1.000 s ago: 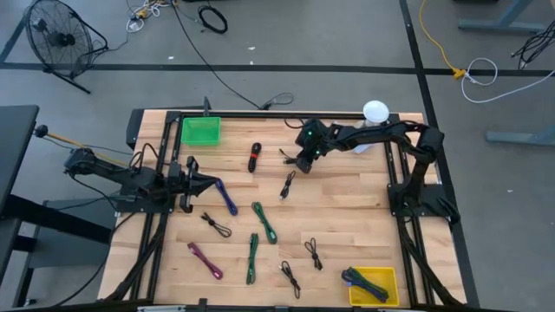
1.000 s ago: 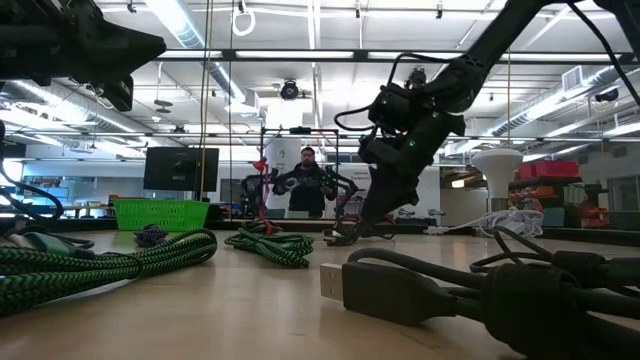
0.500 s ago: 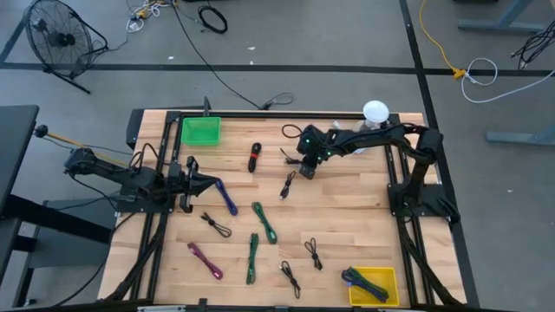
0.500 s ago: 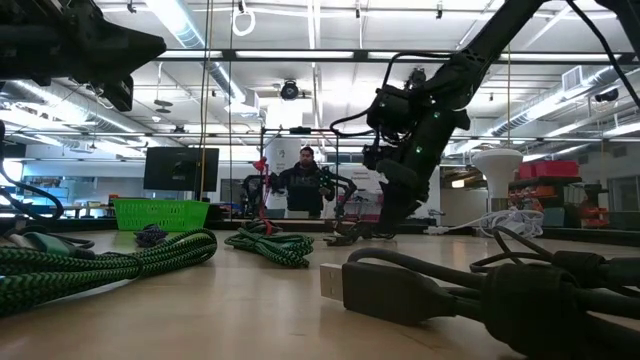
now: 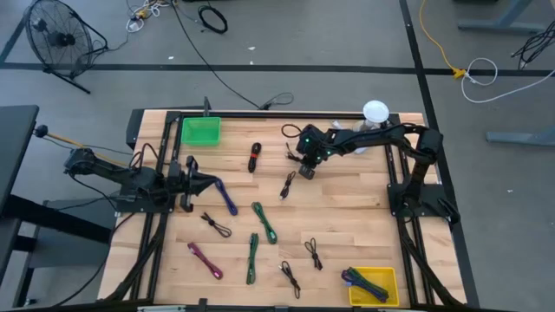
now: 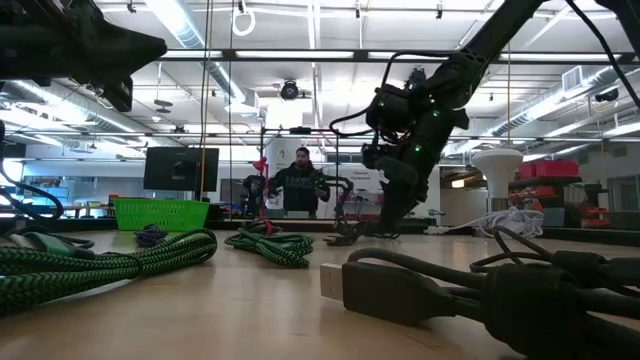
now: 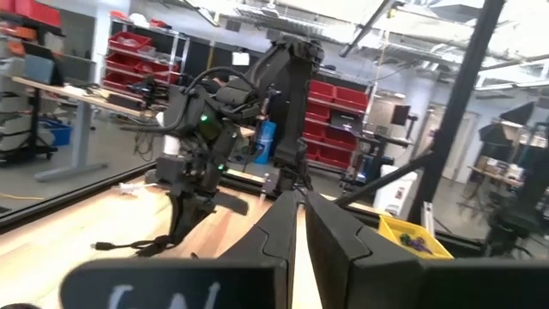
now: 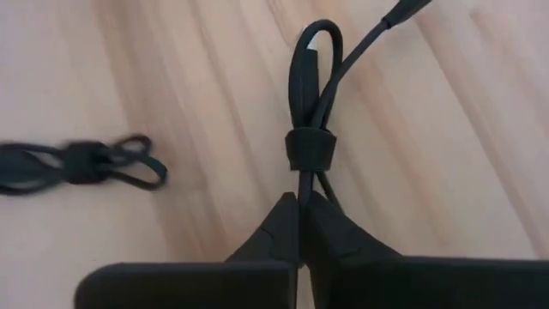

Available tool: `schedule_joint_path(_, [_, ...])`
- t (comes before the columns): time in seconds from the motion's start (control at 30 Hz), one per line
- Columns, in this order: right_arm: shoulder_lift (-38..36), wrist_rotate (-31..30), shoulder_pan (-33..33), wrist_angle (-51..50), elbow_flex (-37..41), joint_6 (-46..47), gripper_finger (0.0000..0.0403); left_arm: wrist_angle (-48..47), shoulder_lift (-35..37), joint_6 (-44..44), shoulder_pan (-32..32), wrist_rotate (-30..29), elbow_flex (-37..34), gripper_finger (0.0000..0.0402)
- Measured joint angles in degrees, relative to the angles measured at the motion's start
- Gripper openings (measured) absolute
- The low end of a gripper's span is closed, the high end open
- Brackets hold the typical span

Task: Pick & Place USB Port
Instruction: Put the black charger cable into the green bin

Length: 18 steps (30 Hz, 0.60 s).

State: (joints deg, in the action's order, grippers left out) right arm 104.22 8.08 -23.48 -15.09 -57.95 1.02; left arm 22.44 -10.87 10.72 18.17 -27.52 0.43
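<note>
High view: right gripper [image 5: 304, 170] is down on a black bundled cable [image 5: 293, 157] at the table's far centre; left gripper [image 5: 201, 185] waits at the left, far less near. Right wrist view: fingertips [image 8: 287, 225] pinched shut on the cable [image 8: 310, 129], its long axis running straight ahead from them.

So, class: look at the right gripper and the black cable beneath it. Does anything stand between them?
Nothing visible does. The right gripper is down on the wooden table with its fingers shut on the bundled black cable; the next cable lies apart to one side.
</note>
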Motion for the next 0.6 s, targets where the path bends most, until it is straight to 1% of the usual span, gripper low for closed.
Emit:
schedule_joint_path(0.17, [-1.13, 2.00, 1.54, -0.90, -4.39, -0.38, 0.0002, 0.04, -0.15, 0.28, 0.00, -2.21, 0.00, 0.0032])
schedule_joint_path(0.27, [-2.31, 2.95, 3.00, -2.54, -8.62, -1.65, 0.0002, 0.44, -1.87, 2.01, -0.28, -4.20, 0.00, 0.0032])
schedule_joint_path(0.33, [-3.23, 3.75, 4.13, -2.83, -11.82, -2.73, 0.0001, 1.70, -3.77, 2.36, -1.27, -4.54, 0.22, 0.0032])
schedule_joint_path(0.47, [-5.21, 3.95, 6.53, -3.81, -17.69, -3.93, 0.0001, 6.56, -9.94, 0.25, -3.95, -1.22, 3.83, 0.0032])
schedule_joint_path(0.6, [-6.92, 3.93, 9.24, -3.72, -22.52, -5.59, 0.0001, 6.34, -17.26, -3.69, -6.87, -0.75, 9.11, 0.0032])
